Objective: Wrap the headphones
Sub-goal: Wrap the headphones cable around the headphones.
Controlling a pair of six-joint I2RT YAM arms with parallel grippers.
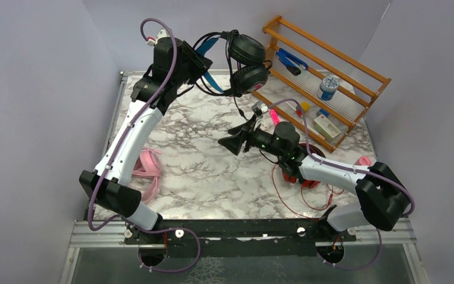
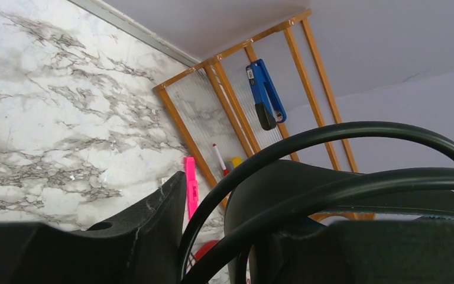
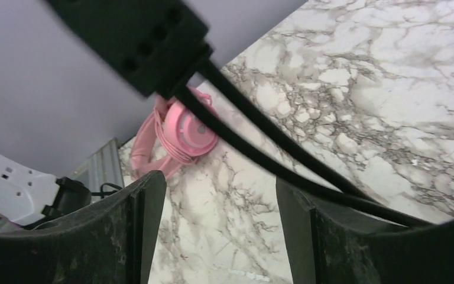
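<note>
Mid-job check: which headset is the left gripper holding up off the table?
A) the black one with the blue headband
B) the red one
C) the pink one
A: the left gripper grips the black headset by its blue headband in the air, while the pink headset and the red headset lie on the table.

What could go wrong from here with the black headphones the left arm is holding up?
1. The right tool is open and the cable only lies across it, ungripped, so it may slip away and the wrap come loose.
2. The left tool holds the black headphones close to the wooden rack; a swing might knock it.
</note>
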